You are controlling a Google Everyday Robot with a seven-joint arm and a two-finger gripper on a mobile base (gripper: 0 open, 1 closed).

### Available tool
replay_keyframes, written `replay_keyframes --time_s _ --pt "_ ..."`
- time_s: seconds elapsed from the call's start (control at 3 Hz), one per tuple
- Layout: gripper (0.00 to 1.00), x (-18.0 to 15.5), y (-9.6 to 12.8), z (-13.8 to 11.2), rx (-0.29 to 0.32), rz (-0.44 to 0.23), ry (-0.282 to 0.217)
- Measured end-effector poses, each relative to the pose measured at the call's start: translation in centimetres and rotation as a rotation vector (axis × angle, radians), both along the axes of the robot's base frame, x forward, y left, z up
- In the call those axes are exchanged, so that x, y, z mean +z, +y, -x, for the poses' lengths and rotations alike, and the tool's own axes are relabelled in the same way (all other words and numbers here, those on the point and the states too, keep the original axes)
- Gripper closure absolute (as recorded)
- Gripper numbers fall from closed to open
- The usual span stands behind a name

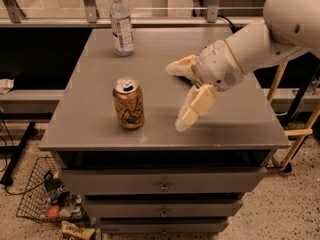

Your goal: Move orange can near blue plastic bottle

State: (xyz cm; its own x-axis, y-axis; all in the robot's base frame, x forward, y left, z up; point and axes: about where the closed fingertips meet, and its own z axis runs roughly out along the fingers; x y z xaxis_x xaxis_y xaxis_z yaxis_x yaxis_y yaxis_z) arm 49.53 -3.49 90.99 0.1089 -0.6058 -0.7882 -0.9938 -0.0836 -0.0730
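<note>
The orange can (128, 104) stands upright on the near left part of the grey cabinet top (100, 134), its silver pull-tab top showing. The blue plastic bottle (121, 24), clear with a white cap and pale label, stands upright at the far left of the top, well behind the can. My gripper (180, 91) hangs over the middle of the top, to the right of the can and apart from it. Its cream fingers (196, 106) are spread open and hold nothing.
A green chip bag lies behind my gripper and is almost wholly hidden by it. The cabinet has drawers below. A wire basket (42, 199) with litter sits on the floor at the lower left. Yellow stand legs (296, 133) are at the right.
</note>
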Motion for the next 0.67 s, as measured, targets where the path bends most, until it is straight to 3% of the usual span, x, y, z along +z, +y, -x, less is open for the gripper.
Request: replay_keyframes --time_s 0.67 --pt "0.00 -0.5 2.6 -1.9 -0.141 -0.012 -0.033"
